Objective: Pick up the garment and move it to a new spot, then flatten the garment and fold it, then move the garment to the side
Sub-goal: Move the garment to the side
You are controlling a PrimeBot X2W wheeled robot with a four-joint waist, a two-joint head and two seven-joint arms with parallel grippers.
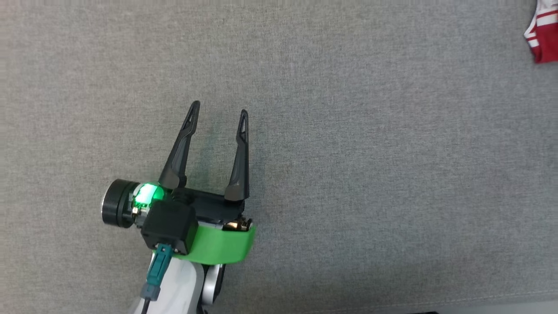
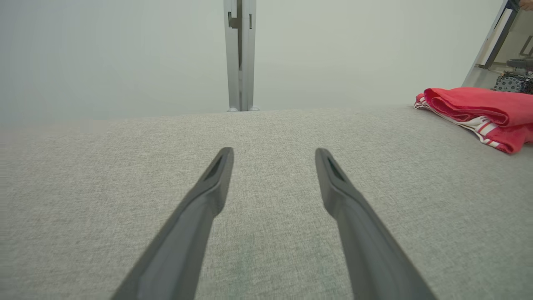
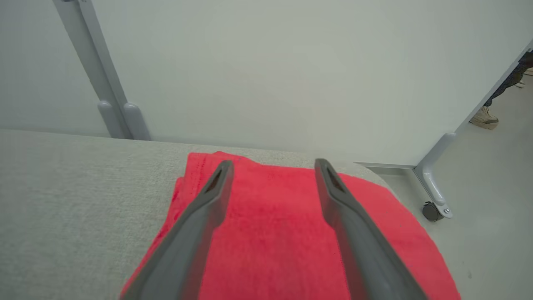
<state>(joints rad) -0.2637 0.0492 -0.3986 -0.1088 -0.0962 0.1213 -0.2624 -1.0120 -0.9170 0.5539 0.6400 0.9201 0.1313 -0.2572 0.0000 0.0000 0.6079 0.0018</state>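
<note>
Grey woven surface (image 1: 348,131): at left, left gripper (image 1: 219,109) over the fabric, fingers spread apart, grasping nothing. At the far right edge, red garment (image 1: 542,35) with white stripes, folded; right gripper (image 3: 273,163) over it, fingers parted wide, pinching no cloth.

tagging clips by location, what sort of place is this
Probably a robot lab or test bay, not a home: white partition panels on a castor foot, a grey fabric-covered worktop holding a folded red garment, and a person's shoe beyond the partition.
</note>
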